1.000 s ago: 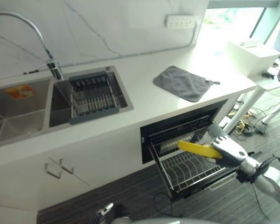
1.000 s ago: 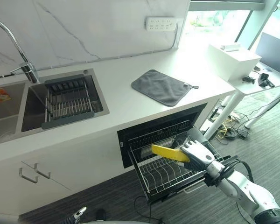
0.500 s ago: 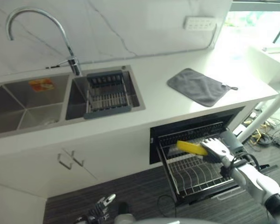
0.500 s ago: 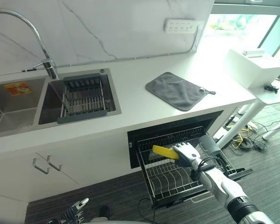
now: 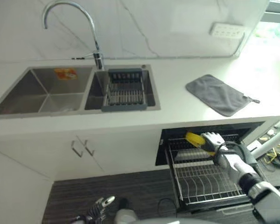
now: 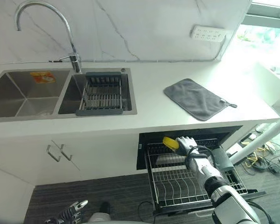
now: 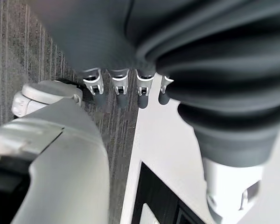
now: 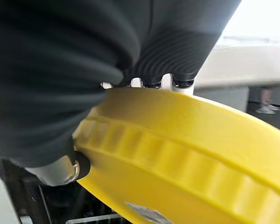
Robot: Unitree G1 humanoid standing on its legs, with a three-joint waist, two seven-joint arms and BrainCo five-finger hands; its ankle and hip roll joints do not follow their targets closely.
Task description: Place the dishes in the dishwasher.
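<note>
one yellow plate in right hand

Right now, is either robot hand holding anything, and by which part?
The right robot hand grips the yellow plate by its rim, above the dishwasher rack. The left robot hand holds nothing.

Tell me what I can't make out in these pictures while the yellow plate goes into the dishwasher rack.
- Whether the yellow plate touches the dishwasher rack: too small in the eye views; in the right wrist view the plate hides the rack.
- Right hand: the fingertips lie behind the plate in the right wrist view.
- Dishwasher cavity behind the rack: dark under the counter.
- Left hand: cut off by the bottom edge.
</note>
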